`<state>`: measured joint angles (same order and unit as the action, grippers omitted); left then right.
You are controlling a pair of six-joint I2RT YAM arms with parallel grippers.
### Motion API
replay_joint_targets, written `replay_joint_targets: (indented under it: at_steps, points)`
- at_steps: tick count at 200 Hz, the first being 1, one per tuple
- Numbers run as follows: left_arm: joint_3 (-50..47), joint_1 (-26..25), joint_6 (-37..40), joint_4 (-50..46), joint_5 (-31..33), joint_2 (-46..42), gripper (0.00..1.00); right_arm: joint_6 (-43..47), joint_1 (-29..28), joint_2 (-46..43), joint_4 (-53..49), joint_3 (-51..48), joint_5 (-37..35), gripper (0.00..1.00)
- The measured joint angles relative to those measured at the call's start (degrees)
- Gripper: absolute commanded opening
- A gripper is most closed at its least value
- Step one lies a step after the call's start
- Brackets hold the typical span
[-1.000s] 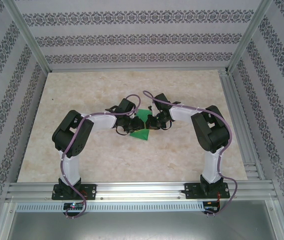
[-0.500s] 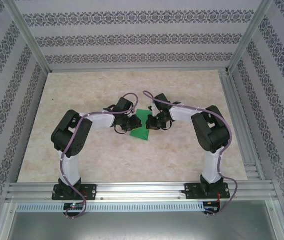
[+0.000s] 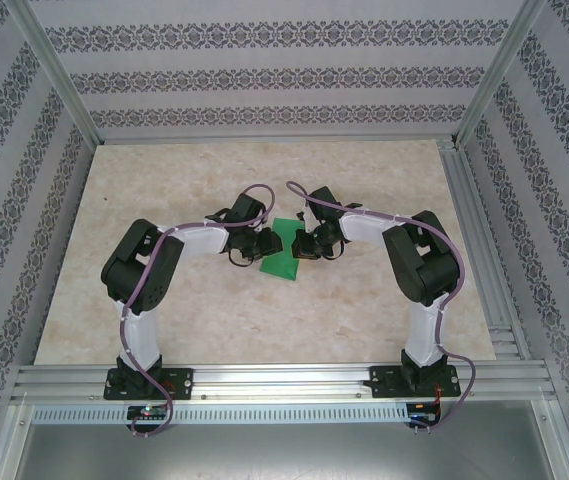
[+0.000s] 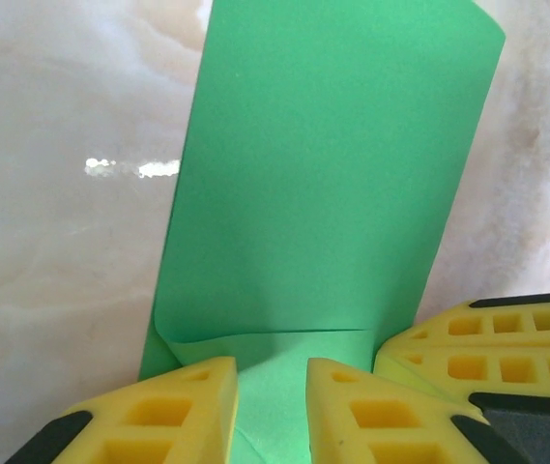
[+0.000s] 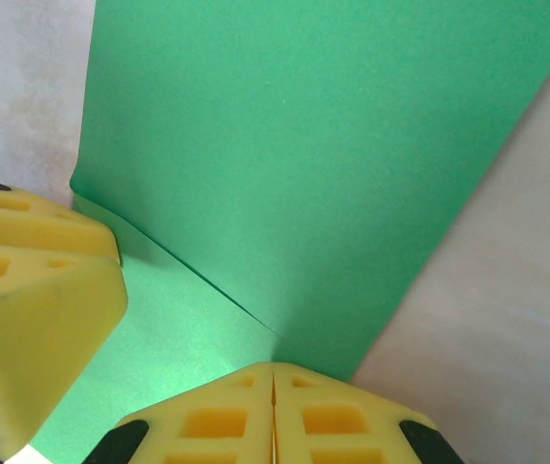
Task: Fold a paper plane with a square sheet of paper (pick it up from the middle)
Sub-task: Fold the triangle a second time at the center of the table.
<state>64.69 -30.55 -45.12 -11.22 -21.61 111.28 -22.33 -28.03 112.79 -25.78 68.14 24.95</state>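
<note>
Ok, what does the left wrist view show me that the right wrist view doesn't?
Only the left wrist view: the left hand with its fingers apart, the square sheet of paper showing in the gap, and a small flap folded near the fingers. Only the right wrist view: the right hand shut, its tips seeming to pinch the sheet where a sharp diagonal crease ends. Both: the green sheet over the marble table, and a yellow finger of the other hand at the frame's side.
</note>
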Motion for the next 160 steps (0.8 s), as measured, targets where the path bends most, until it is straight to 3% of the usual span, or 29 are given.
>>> replay_joint_targets:
  at_steps: [91, 160]
  points:
    - [2.12, 2.32, 1.11, -0.46, 4.57, 0.22, 0.32, 0.00, 0.00, 0.00, 0.00, 0.00, -0.02, 0.08]
    - [0.50, 1.99, 2.84, -0.24, -1.14, -1.81, 0.25, 0.00, 0.00, 0.00, 0.02, 0.00, 0.00, 0.08]
